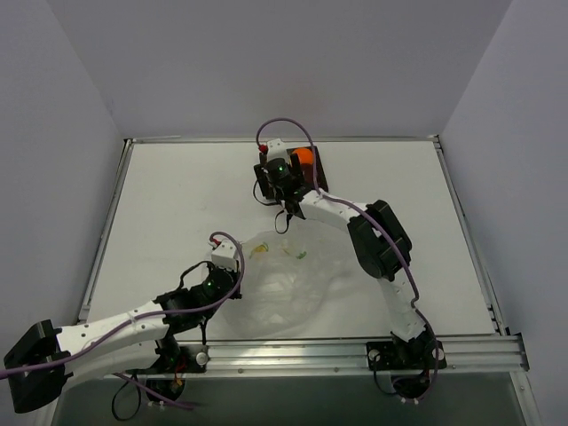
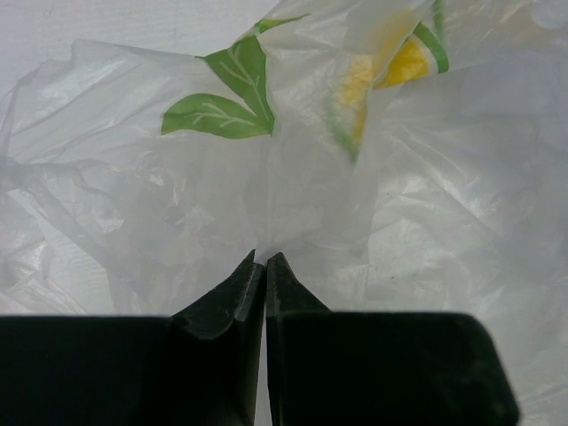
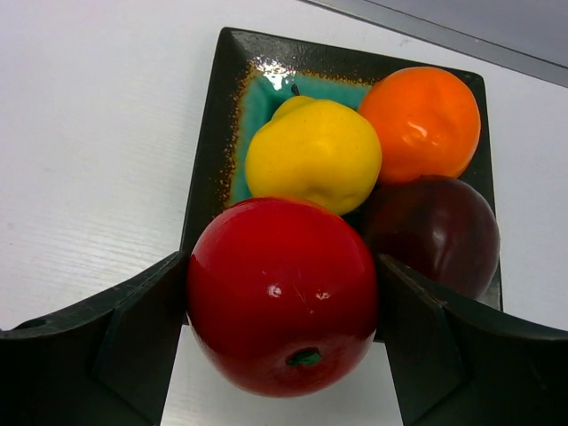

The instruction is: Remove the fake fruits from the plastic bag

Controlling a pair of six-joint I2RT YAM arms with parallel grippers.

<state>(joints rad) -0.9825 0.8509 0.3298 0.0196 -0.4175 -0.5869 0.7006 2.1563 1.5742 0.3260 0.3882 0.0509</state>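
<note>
Left gripper (image 2: 264,259): closed, pinching a fold of the plastic bag (image 2: 426,204) | Right gripper (image 3: 280,266): clamped across the red fruit (image 3: 280,311) at the tray (image 3: 211,133) edge; yellow fruit (image 3: 312,153), orange fruit (image 3: 421,122), maroon fruit (image 3: 435,232) in tray | Handling: fruits glossy, rigid, likely slippery, take at widest girth; bag flimsy.

A white table (image 1: 177,204) stood enclosed by a plain pale grey back wall (image 1: 284,62), left wall (image 1: 44,177) and right wall (image 1: 524,133). An aluminium rail (image 1: 311,353) bounded its near edge. Lighting was even, with soft shadows.
</note>
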